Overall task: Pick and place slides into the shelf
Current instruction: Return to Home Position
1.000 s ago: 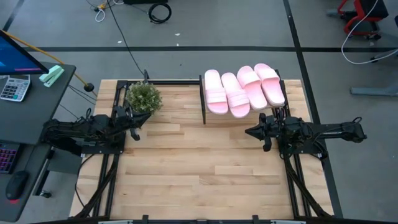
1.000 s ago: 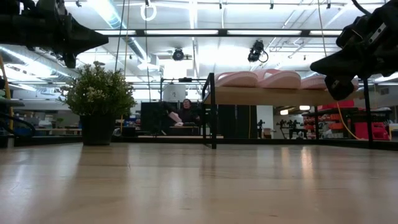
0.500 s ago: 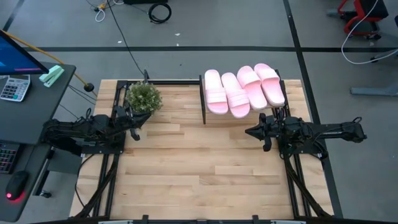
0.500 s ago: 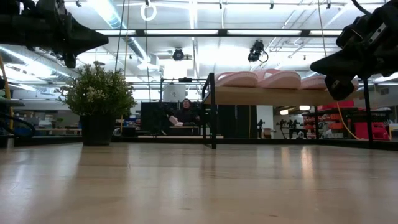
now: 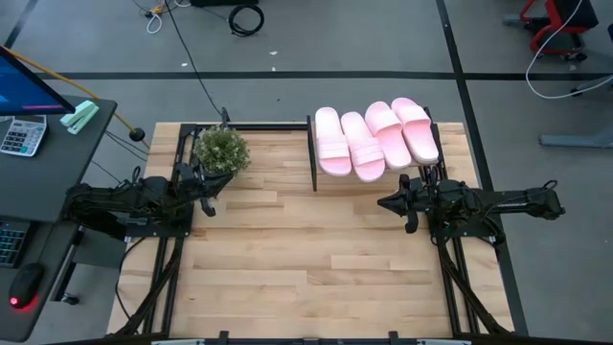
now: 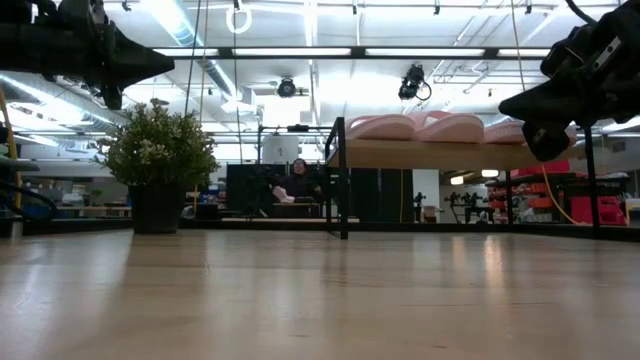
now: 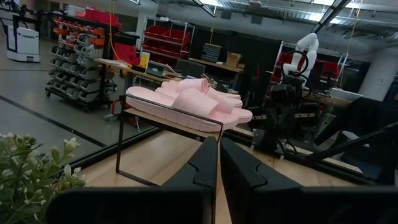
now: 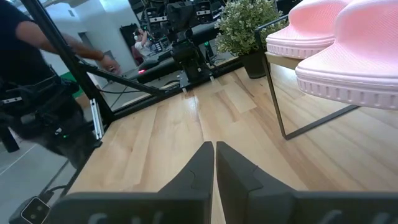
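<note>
Left pincer (image 5: 205, 195): fingers pressed together, empty, above the surface (image 5: 287, 249) beside the plant (image 5: 221, 149)
Right pincer (image 5: 386, 203): closed, empty, just before the shelf (image 6: 440, 154)
Slides (image 5: 375, 140): all four on the shelf, ends overhanging
Risk: a swinging right arm could clip an overhang and knock a slide off

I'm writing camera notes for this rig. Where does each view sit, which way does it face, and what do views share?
High view: above the table, straight down; both arms, left gripper by the plant, right gripper near the slides.
Low view: tabletop height, level toward the shelf; both arm ends at top corners.
Left wrist view: on that wrist, past its shut fingers toward the shelf.
Right wrist view: on that wrist, past its shut fingers toward the plant.
Shared: all show the slides.
</note>
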Motion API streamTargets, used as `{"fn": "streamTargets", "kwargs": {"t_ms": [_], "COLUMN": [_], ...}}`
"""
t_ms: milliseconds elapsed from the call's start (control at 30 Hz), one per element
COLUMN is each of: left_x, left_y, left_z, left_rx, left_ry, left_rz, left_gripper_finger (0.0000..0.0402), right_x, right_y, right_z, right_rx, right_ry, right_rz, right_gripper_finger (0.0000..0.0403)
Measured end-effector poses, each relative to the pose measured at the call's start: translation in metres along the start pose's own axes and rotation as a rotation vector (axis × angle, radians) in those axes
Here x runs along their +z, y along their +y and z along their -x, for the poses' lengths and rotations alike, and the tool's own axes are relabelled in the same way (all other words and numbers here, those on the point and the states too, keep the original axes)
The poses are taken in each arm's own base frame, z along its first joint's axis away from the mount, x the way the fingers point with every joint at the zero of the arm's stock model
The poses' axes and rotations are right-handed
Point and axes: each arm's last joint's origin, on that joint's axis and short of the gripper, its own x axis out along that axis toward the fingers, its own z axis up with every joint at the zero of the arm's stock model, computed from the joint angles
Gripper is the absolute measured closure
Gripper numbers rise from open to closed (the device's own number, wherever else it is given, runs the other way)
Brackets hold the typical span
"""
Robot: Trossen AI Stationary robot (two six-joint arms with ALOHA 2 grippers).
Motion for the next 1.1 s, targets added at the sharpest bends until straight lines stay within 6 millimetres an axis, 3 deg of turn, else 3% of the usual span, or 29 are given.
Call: {"fn": "streamTargets", "kwargs": {"t_ms": [300,733,1100], "left_x": [0.0,0.0,-0.0001], "left_y": [0.0,0.0,0.0], "left_z": [0.0,0.0,0.0], "left_rx": [0.0,0.0,0.0], "left_ry": [0.0,0.0,0.0], "left_rz": [0.0,0.0,0.0], "left_gripper_finger": [0.0365,0.0383,0.0365], "right_x": [0.0,0.0,0.0], "right_y": [0.0,0.0,0.0], "right_z": [0.0,0.0,0.0], "right_rx": [0.0,0.0,0.0], "right_ry": [0.0,0.0,0.0], "right_rz": [0.0,0.0,0.0], "right_gripper_finger": [0.0379,0.0379,0.0378]}}
